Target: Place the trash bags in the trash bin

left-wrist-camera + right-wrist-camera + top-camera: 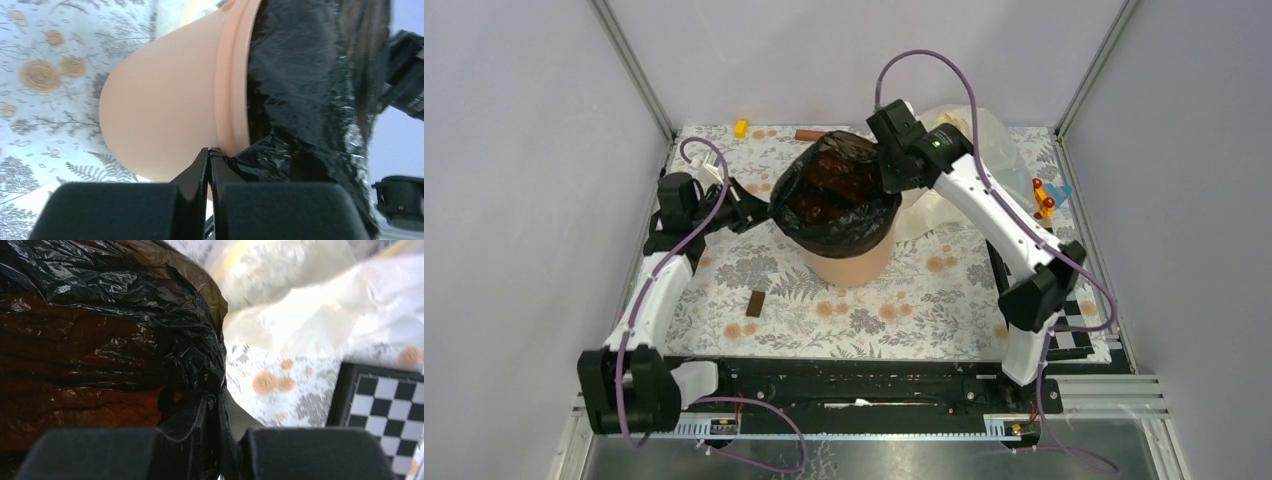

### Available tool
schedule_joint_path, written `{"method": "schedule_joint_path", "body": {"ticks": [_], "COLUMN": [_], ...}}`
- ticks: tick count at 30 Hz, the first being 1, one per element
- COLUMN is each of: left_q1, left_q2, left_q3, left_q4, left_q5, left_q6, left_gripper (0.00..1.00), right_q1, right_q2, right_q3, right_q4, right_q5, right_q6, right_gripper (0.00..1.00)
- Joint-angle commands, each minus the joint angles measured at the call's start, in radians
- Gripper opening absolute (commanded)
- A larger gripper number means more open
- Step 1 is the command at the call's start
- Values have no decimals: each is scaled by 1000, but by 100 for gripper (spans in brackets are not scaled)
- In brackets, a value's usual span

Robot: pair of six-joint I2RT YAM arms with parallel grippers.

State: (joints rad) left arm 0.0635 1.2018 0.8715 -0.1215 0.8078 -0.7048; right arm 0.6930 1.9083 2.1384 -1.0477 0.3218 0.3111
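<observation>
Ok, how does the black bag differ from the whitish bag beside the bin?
The black bag is dark, glossy, brownish where stretched; the whitish bag is pale and translucent. The black bag sits over the bin, pinched by the left gripper and right gripper; the whitish bag lies heaped beside it, ungripped. Both are thin, crinkly plastic.

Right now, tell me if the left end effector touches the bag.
Touching: left wrist view shows the left end effector pinching the edge of the bag.

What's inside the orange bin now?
The black trash bag fills the mouth of the bin, its edge held up above the rim, pinched by the left hand and right hand. The bag hides the bin's floor and anything beneath it.
</observation>
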Motion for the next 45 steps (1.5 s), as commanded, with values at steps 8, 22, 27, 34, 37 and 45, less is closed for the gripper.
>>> {"method": "schedule_joint_path", "body": {"ticks": [8, 22, 27, 34, 37, 45], "left_q1": [-16, -5, -13, -155, -323, -790], "left_q2": [-267, -505, -504, -393, -310, -76], "left_q3": [-24, 188, 194, 307, 378, 646], "left_q4": [-311, -473, -309, -297, -353, -560], "left_q5": [-88, -542, -293, -317, -503, -1043], "left_q6": [184, 199, 203, 297, 357, 604], "left_gripper": [64, 98, 99, 99, 99, 99], "right_q1": [14, 13, 13, 13, 11, 11], "right_q2": [-295, -317, -370, -461, -513, -537], "right_q3": [-321, -376, -400, -451, -494, -505], "right_q4": [40, 105, 147, 223, 282, 295], "right_q5": [-47, -38, 22, 13, -21, -30], "right_q6": [-9, -43, -63, -85, -86, -104], "right_gripper": [13, 73, 91, 94, 95, 95]}}
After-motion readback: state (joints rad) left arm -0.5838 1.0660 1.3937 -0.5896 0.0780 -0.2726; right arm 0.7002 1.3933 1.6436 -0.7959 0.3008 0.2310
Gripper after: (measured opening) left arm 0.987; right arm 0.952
